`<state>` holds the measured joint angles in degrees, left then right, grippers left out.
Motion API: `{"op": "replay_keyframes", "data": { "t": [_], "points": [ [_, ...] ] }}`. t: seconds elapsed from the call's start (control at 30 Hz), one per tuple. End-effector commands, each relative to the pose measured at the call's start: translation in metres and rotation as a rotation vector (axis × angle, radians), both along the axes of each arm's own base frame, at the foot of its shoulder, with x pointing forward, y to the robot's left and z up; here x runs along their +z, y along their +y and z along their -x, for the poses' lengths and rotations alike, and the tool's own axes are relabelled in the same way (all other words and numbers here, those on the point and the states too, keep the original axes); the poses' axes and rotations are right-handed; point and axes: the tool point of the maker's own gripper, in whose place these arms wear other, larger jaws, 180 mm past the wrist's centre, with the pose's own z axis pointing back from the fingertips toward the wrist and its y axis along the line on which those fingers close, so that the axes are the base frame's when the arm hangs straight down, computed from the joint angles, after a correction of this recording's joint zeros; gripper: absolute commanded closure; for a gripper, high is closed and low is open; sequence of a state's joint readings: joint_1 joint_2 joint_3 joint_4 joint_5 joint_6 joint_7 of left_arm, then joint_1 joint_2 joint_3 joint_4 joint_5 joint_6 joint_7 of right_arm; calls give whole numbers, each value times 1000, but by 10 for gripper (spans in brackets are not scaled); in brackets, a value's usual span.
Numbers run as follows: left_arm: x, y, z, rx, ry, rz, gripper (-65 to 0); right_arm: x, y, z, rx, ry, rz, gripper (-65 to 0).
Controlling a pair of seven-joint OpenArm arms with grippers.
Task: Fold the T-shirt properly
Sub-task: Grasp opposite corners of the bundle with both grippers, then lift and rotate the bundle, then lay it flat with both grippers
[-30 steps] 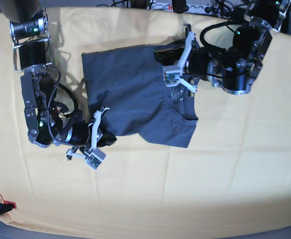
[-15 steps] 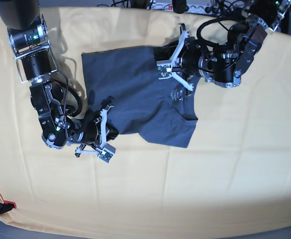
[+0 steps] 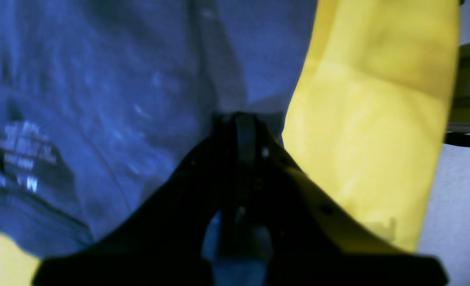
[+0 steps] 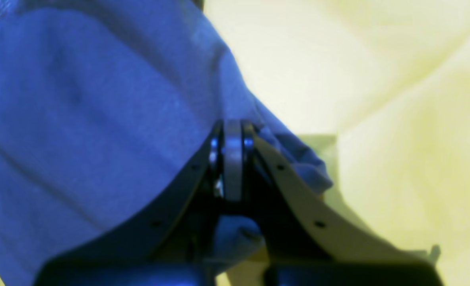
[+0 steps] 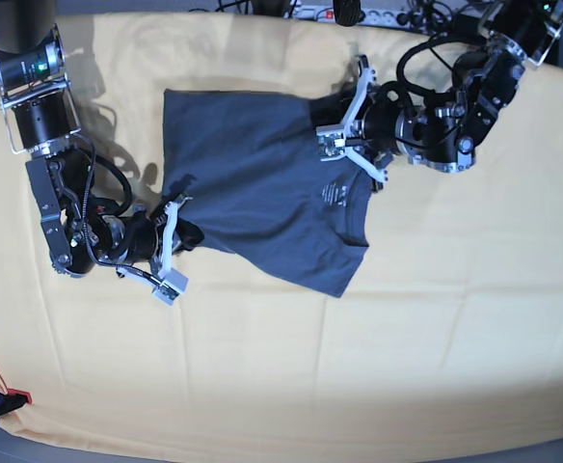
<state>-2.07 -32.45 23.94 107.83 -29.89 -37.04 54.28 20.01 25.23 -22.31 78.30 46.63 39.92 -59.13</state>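
Both end effectors, left (image 5: pixel 332 108) and right (image 5: pixel 197 234), are closed on the shirt (image 5: pixel 253 164), which is held spread out over the tabletop (image 5: pixel 407 357). Looks like mid-fold straightening; next I'd square the edges, gently.

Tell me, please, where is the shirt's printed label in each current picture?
Base view: right of centre, below the left pincer.
Left wrist view: the label, at the left edge, below mid-height.
Right wrist view: I cannot make it out.
Shared landmark: the shirt.
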Motion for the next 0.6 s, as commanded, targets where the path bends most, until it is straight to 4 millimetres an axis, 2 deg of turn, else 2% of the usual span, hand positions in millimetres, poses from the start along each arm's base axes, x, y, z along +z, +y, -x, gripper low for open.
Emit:
{"op": "replay_keyframes", "data": {
  "t": [0.0,0.17,0.3,0.47,0.57],
  "points": [
    [2,10,-13,27,-47,-41,0,9,-10,-7,-7,-27,16,0],
    [5,13,-32,74,-148,-45,0,-1,-8,23,21,23,0,0],
    [3,18,-45,107,-170,-51,0,4,1,44,76,-2,3,0],
    [-7,36,-80,169,-212,-45,0,19,8,60,100,-51,-9,0],
    [-11,47,-106,220,-236,3,0,24,3,67,54,-62,-30,0]
  ]
}}
